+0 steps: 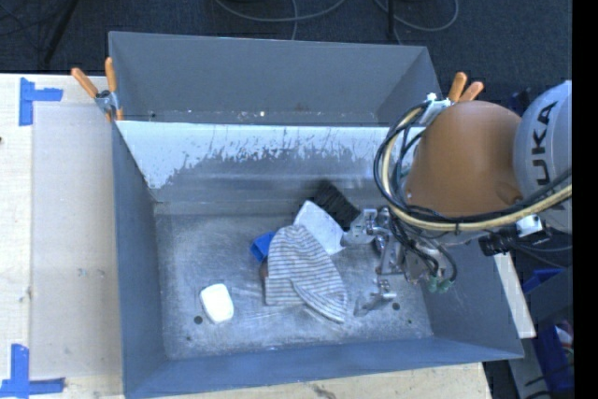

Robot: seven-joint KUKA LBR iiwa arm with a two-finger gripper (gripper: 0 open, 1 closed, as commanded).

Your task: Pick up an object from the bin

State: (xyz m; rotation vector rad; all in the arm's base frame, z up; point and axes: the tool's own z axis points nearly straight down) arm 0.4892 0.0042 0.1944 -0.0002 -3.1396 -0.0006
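- A smooth orange-brown cover on the robot's wrist sits highest, closest to the viewer, with looped black and pale cables running round its side nearer the bin's middle.
- Below the cover, the metal gripper hangs low over the grey bin's floor, near the wall the arm reaches in over.
- The jaws stand apart, released, with nothing but bare floor between them.
- A grey-and-white striped cloth lies crumpled just beside the jaws, on the side away from the arm; its nearest edge is close to the lower fingertip, and I cannot tell whether they touch.
- A white folded piece lies against the cloth's far edge, just beyond the upper fingertip.
- A black thing rests behind that white piece, towards the bin's back wall.
- A blue thing peeks from under the cloth on the side farthest from the jaws.
- A small white rounded block lies alone, well apart from the jaws, past the cloth.
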